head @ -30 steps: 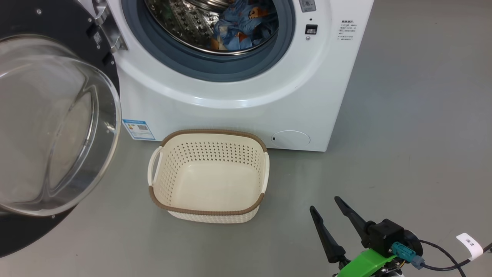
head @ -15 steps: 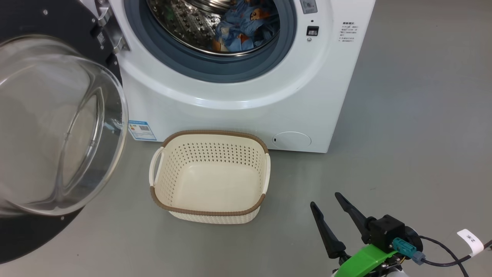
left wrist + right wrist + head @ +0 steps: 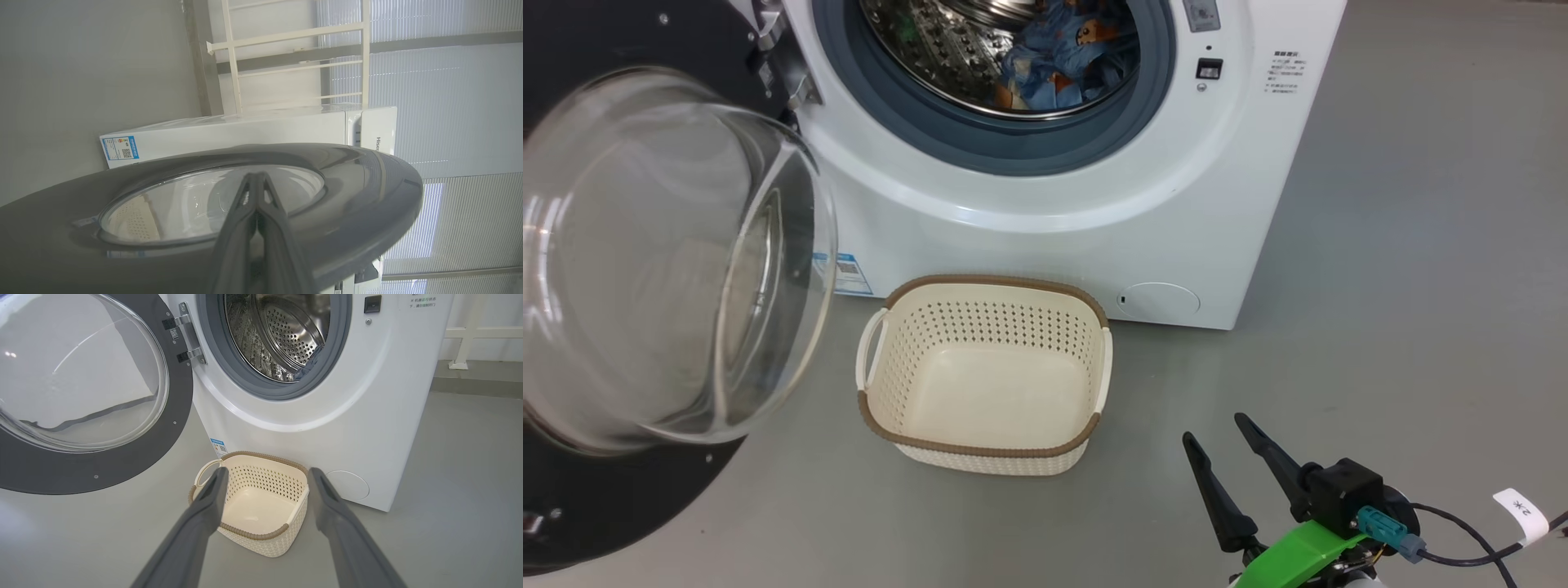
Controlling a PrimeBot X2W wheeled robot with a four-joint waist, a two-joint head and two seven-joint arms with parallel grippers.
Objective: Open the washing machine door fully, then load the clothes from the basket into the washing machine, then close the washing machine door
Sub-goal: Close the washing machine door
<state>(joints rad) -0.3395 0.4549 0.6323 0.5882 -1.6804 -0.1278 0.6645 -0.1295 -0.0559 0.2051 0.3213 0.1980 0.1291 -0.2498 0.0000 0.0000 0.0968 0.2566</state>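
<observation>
The washing machine stands with its washing machine door swung out to the left, the glass bowl facing me. Light blue clothes lie inside the steel drum, and a corner of them shows in the right wrist view. The cream basket sits on the floor before the machine with nothing in it. My left gripper is shut, its tips at the outer face of the door over the glass. My right gripper hangs open and holds nothing, right of the basket.
Grey floor lies all around the machine and basket. A round lower flap and a blue sticker mark the machine's front. A white railing and window blinds stand behind the machine. A cable with a white tag trails from my right wrist.
The head camera has shifted, sliding the scene rightward. Beyond that, the door's glass bowl has swung a little toward the machine's opening. The right gripper has stayed open in place.
</observation>
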